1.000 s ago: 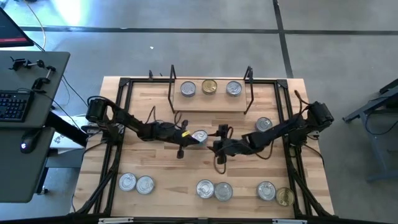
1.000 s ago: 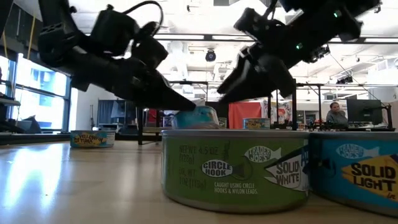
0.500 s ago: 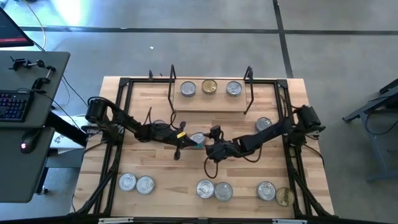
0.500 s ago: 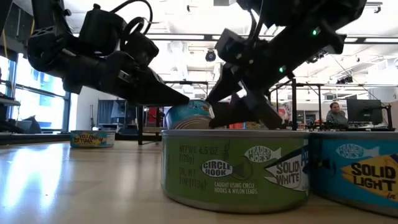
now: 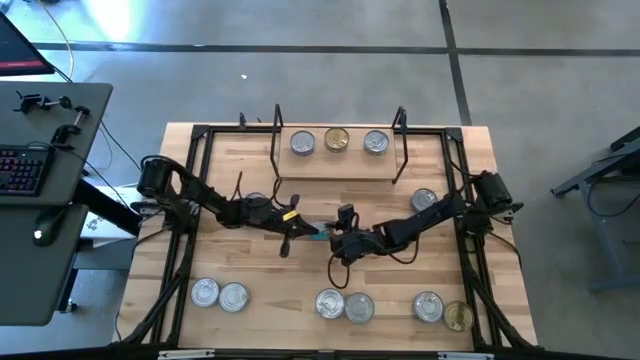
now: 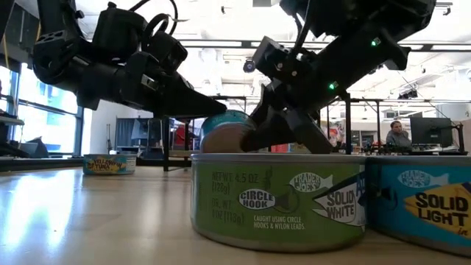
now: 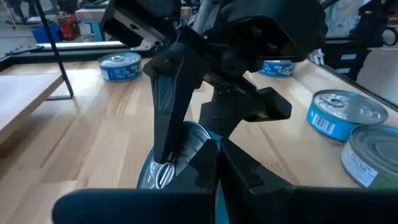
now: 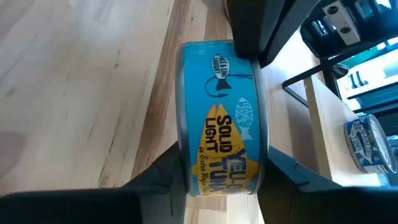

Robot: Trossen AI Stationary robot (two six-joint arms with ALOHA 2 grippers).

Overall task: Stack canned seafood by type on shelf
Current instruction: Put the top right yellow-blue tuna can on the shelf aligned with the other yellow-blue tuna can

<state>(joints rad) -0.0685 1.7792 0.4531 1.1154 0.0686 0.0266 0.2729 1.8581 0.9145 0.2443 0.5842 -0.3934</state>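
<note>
Round blue-labelled metal tin (image 8: 222, 144), pincers (image 5: 322, 236) meeting

Overhead, table-level and two close wrist cameras.

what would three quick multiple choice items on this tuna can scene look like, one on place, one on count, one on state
1. Where is the blue tin that both arms meet at?
A. on the shelf
B. over the middle of the table
C. at the table's front edge

2. How many tins stand on the shelf?
A. one
B. three
C. five

3. How is the blue tin held?
A. lying flat and untouched
B. tipped on edge between fingers
C. stacked on another tin

Answers:
1. B: the high view shows the left gripper and right gripper meeting mid-table.
2. B: two silver lids flank a gold lid.
3. B: the right wrist view shows its label sideways between that arm's fingers.
</note>
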